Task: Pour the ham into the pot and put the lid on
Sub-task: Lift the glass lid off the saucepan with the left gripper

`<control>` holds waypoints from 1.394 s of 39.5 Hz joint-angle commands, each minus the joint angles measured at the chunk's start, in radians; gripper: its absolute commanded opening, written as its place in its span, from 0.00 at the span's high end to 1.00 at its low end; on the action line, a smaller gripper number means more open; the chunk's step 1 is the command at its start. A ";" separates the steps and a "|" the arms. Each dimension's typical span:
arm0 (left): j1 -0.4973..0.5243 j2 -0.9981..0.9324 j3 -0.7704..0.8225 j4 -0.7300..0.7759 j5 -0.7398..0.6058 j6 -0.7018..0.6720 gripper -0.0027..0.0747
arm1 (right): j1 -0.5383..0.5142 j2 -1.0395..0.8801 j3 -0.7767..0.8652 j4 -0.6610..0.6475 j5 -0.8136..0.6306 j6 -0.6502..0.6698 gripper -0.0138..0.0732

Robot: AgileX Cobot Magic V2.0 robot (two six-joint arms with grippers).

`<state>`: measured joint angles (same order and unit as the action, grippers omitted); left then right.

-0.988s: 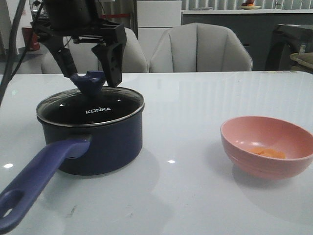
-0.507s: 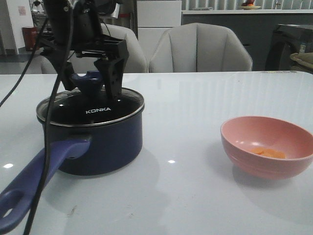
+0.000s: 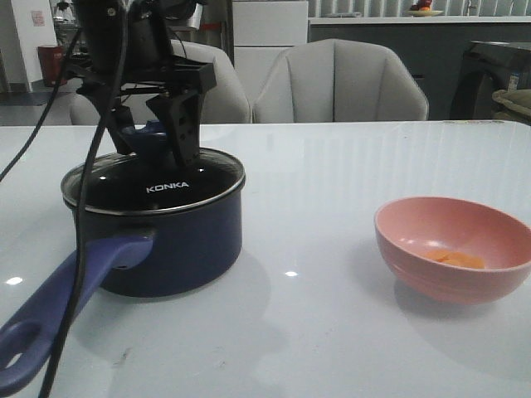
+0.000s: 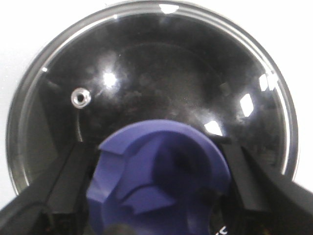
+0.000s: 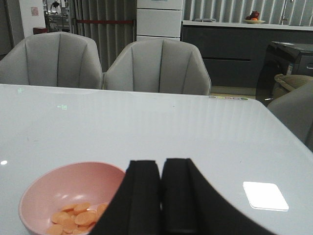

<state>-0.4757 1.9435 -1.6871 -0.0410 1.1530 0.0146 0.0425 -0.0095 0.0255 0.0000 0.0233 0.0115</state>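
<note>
Because the round clear glass lid with the steel rim (image 3: 154, 181) sits flat on our dark blue round pot with the long purple handle (image 3: 158, 240), we have to take it off first, so our left gripper (image 3: 152, 143) hangs right over its blue saddle-shaped knob (image 4: 159, 178). Its jaws stand one on each side of the knob, very close, and we think they are closing on it, but we cannot tell if they squeeze it yet. The thin orange-pink ham pieces (image 5: 78, 216) lie at the bottom of the round pink bowl (image 3: 455, 248), which sits on the white counter (image 3: 332, 182) well apart from the pot, on our right side. We think the bowl waits there so our right gripper (image 5: 161, 196) can reach it. That gripper is near the bowl with its jaws pressed together and nothing in them. The black arm hides part of the knob in the front view. The dark glass shines, so we cannot see into the pot. The left wrist view cuts off the near part of the jaws.
</note>
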 commanded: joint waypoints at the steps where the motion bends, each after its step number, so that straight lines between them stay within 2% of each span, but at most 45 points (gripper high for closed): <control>1: -0.005 -0.039 -0.017 0.011 0.004 -0.001 0.63 | -0.005 -0.019 0.011 0.000 -0.085 -0.003 0.68; 5: -0.005 -0.039 -0.017 0.011 0.006 -0.001 0.71 | -0.005 -0.019 0.011 0.000 -0.085 -0.003 0.68; 11: -0.005 -0.039 -0.018 0.011 0.006 -0.001 0.76 | -0.005 -0.019 0.011 0.000 -0.085 -0.003 0.68; 27: -0.005 -0.039 -0.152 0.019 0.073 -0.001 0.76 | -0.005 -0.019 0.011 0.000 -0.085 -0.003 0.68; 38: 0.003 -0.052 -0.175 0.021 0.095 -0.001 0.76 | -0.005 -0.019 0.011 0.000 -0.085 -0.003 0.68; 45: 0.043 -0.089 -0.167 0.018 0.093 -0.001 0.76 | -0.005 -0.019 0.011 0.000 -0.085 -0.003 0.68; 55: 0.146 -0.201 -0.079 -0.009 0.042 -0.001 0.76 | -0.005 -0.019 0.011 0.000 -0.085 -0.003 0.68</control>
<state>-0.3618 1.8425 -1.7651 -0.0384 1.2402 0.0153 0.0425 -0.0095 0.0255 0.0000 0.0233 0.0115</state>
